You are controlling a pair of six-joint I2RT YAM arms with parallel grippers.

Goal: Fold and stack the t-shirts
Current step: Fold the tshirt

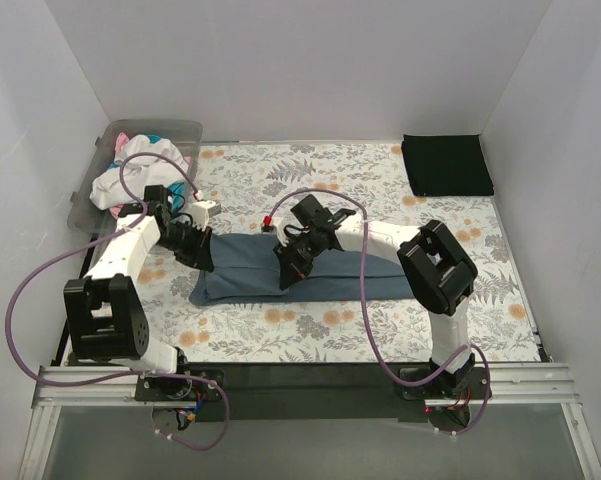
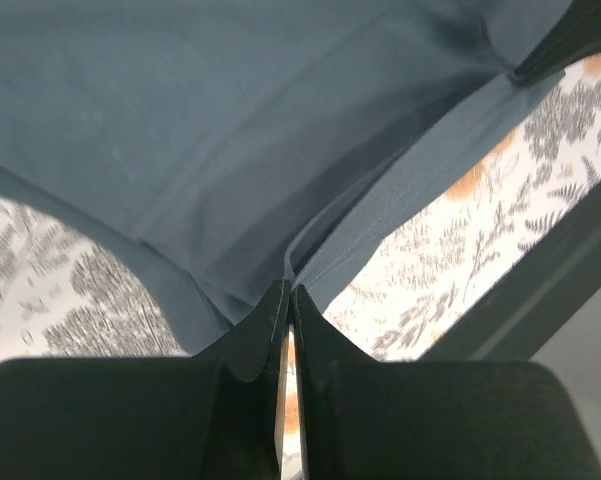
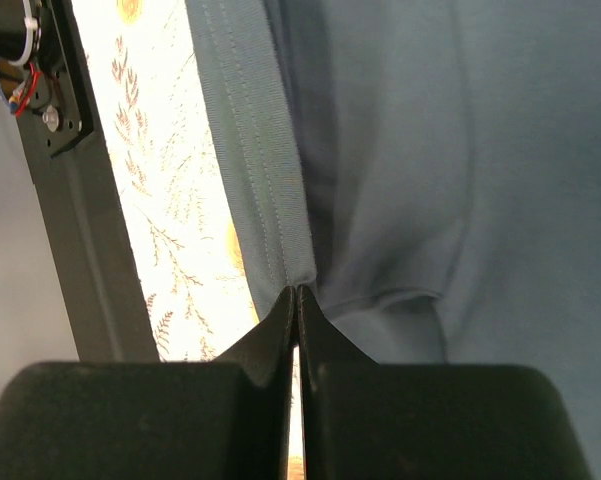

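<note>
While the large slate blue-grey cloth t-shirt (image 1: 330, 272) lies as a long, partly folded band mid-table, both grippers pinch its hemmed edge. The left gripper (image 2: 288, 297) is clamped at its left end and the right gripper (image 3: 297, 297) nearer its middle. One folded black t-shirt (image 1: 446, 165) sits far right, seemingly done. A heap of white, pink and teal shirts (image 1: 130, 180) waits at the clear plastic bin (image 1: 165, 128), so most work remains.

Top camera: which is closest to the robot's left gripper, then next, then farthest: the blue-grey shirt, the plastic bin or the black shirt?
1. Blue-grey shirt: mid-table, its edge pinched by the left gripper.
2. Plastic bin: far left corner.
3. Black shirt: folded, far right corner.
</note>
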